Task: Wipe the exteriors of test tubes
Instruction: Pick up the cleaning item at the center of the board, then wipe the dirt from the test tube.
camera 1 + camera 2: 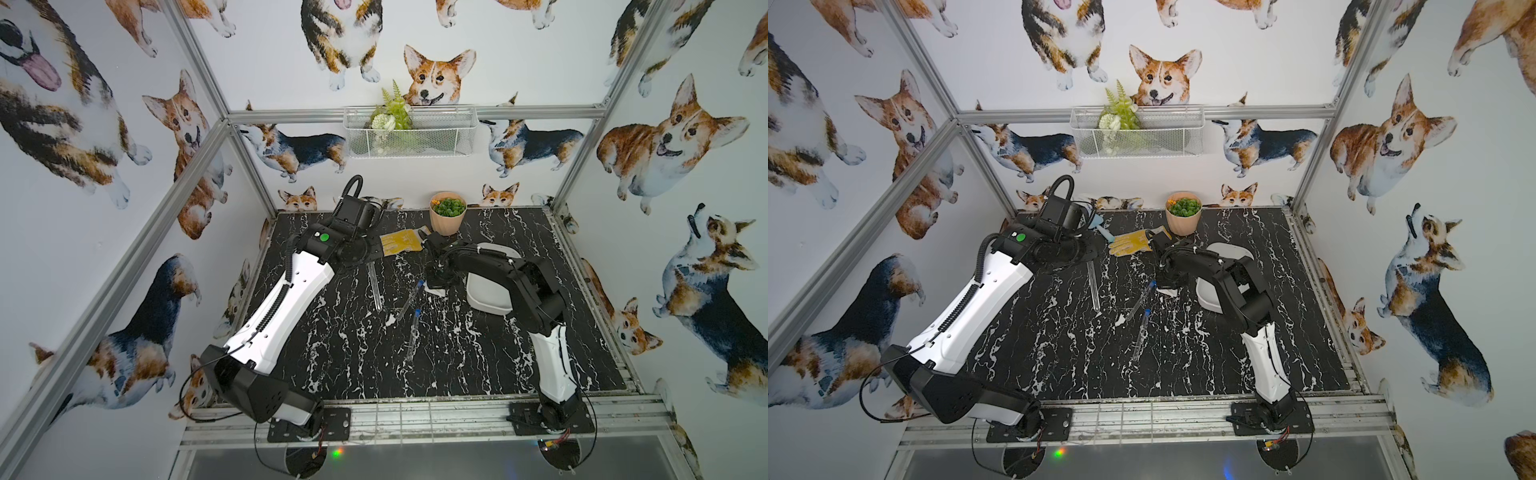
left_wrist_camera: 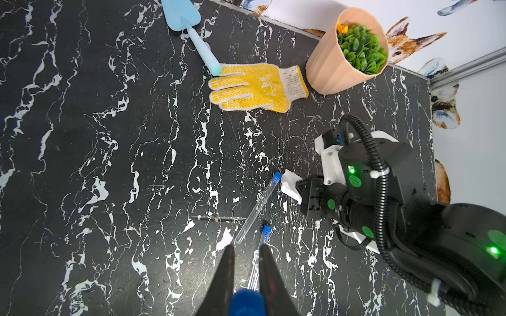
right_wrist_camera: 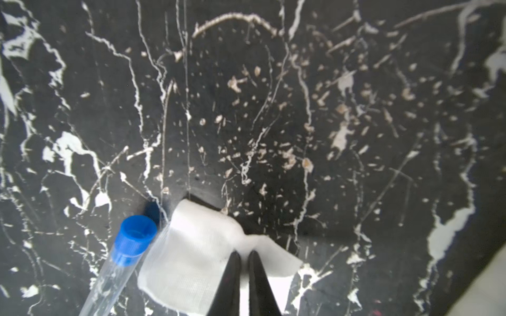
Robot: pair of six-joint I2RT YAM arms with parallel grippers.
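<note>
Your left tool clasps one test tube; second tube and third tube lie on the tabletop. Your right tool pinches the gauze; next, lift it to the clasped tube

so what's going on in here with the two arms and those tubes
The left gripper is shut on a test tube, holding it by its blue-capped end. The right gripper is pinching a white cloth that lies on the table, right beside the cap of a second tube. A third tube lies loose nearby. The cloth is not yet on the held tube, so wiping hasn't started.
</note>
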